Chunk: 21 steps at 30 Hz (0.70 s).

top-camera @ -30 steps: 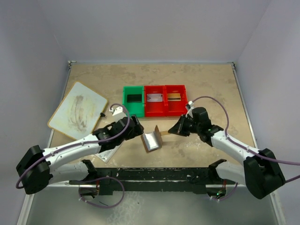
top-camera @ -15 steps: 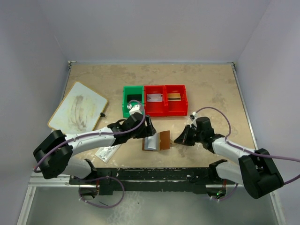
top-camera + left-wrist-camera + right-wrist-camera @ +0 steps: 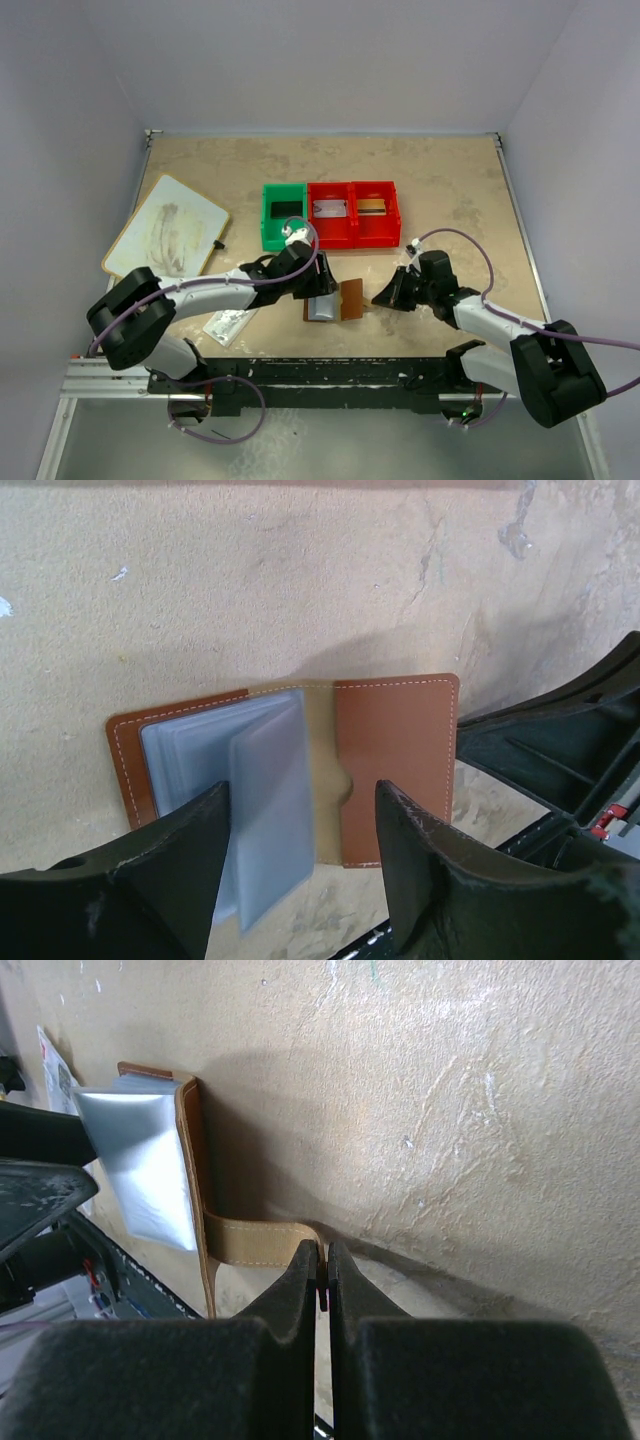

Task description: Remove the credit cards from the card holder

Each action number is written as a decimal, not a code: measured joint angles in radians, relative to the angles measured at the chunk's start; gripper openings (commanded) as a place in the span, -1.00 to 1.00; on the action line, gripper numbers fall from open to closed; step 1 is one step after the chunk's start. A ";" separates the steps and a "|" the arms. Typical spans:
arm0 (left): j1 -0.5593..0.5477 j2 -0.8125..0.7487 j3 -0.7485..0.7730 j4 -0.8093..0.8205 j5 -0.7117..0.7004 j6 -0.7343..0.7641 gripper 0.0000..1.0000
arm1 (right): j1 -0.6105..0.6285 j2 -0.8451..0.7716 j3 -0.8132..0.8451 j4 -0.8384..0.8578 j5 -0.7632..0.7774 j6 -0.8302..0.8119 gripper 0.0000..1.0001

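Note:
The card holder [image 3: 340, 299] lies open on the table, brown leather [image 3: 395, 760] with pale bluish clear pockets [image 3: 200, 755]. One clear pocket leaf [image 3: 270, 810] stands up between my left gripper's fingers [image 3: 440, 880]. The left gripper [image 3: 300, 870] hangs over the holder [image 3: 318, 287], open, its jaws on either side of that leaf. My right gripper [image 3: 322, 1272] is shut on the end of the holder's tan strap [image 3: 255, 1242], low at the holder's right side [image 3: 385, 296]. No credit cards show plainly in the pockets.
A green bin [image 3: 284, 213] and two red bins [image 3: 352, 212] stand behind the holder, a flat card-like thing in each red one. A pale board [image 3: 165, 240] lies at the left. A small printed packet [image 3: 230, 322] is under the left arm. The black rail [image 3: 320, 375] runs along the front.
The left gripper moved right over the holder and its jaws narrowed. The holder went from half-raised to lying flat open. The right gripper came down and nearer with the strap.

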 measured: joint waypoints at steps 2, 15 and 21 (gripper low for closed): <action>-0.002 0.021 0.000 0.015 0.006 -0.002 0.08 | 0.000 0.000 0.000 0.000 0.002 0.000 -1.00; -0.045 0.142 0.117 0.164 0.151 0.000 0.02 | 0.000 -0.018 0.000 -0.005 0.006 0.002 -0.53; -0.046 0.206 0.124 0.171 0.158 0.000 -0.27 | 0.000 -0.120 0.055 -0.103 0.025 -0.003 -0.31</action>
